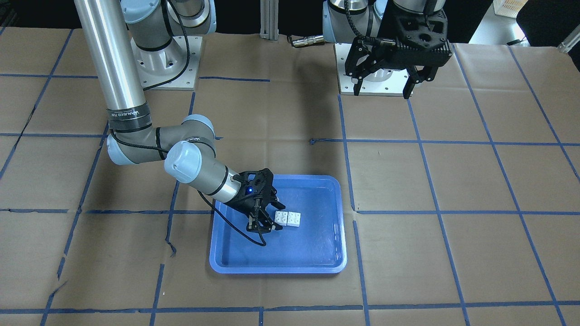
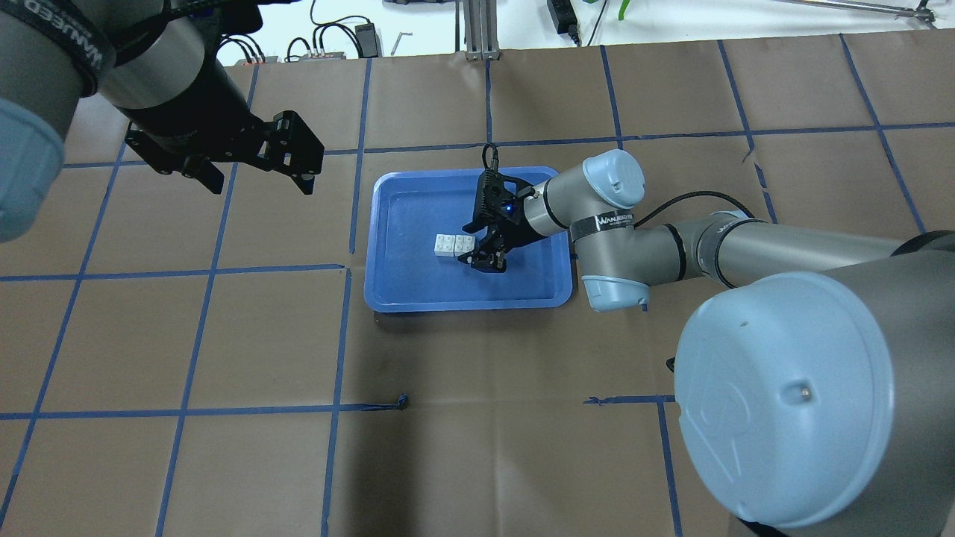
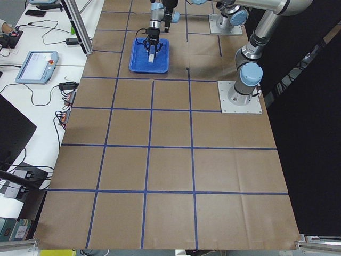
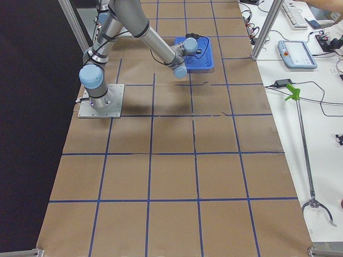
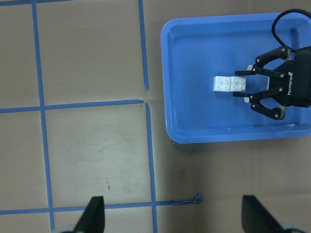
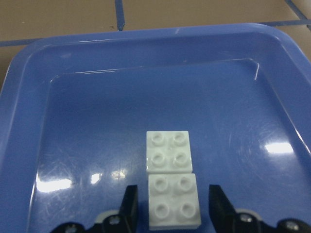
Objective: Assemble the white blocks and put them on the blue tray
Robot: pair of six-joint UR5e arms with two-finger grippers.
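Two white blocks (image 6: 168, 151) lie side by side, touching, studs up, on the floor of the blue tray (image 1: 277, 268). They also show in the front view (image 1: 287, 218), the overhead view (image 2: 453, 245) and the left wrist view (image 5: 229, 83). My right gripper (image 1: 273, 216) is low in the tray and open. Its fingers (image 6: 129, 201) stand on either side of the nearer block (image 6: 174, 201) with small gaps. My left gripper (image 1: 385, 83) is open and empty, high above the table, away from the tray.
The tray (image 2: 462, 304) sits mid-table on brown paper marked with blue tape lines. The arm base plates (image 1: 380, 68) are at the robot's side. Desks with cables and devices (image 3: 37, 64) stand beyond the table's edge.
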